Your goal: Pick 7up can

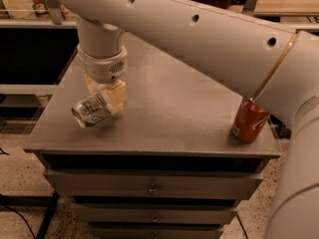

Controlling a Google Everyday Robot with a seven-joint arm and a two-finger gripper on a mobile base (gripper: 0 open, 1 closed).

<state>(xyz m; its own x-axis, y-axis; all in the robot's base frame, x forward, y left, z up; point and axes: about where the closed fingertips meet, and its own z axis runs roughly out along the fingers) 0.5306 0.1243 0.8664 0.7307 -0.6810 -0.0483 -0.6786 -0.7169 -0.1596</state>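
While pincer point(105, 96), centre left of frame, clamps tilted 7up can point(91, 111) over worktop point(179, 111): raise vertically, grip firm, slip judged possible; red-orange can point(249, 122), right edge, well apart.

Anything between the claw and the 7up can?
Nothing visible. The claw is closed on the tilted 7up can at the left front of the table. The red-orange can stands apart at the right front corner.

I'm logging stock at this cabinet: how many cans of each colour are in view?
Silver-green: 1, the 7up can, tilted in the gripper near the left edge.
Red-orange: 1, the red-orange can, upright near the right edge.
Total: 2 cans.
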